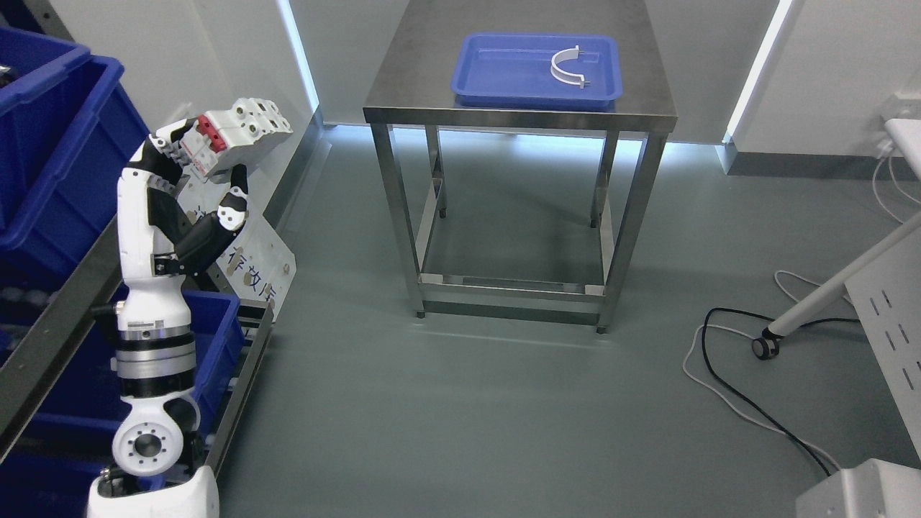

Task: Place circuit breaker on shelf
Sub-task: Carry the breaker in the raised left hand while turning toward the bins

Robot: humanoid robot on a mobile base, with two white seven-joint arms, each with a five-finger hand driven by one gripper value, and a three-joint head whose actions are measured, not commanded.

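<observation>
At the far left, blue bins [50, 137] sit on a shelf [50, 324], and beside them the left hand [188, 169], raised on its white arm from the lower left, grasps a white circuit breaker [241, 137] with a red switch, holding it tilted in the air just in front of the shelf. Further right stands a steel table [518, 108] carrying a blue tray [496, 72], in which a white curved clamp [568, 66] lies. Black and white cables [741, 388] trail over the floor at the right.
</observation>
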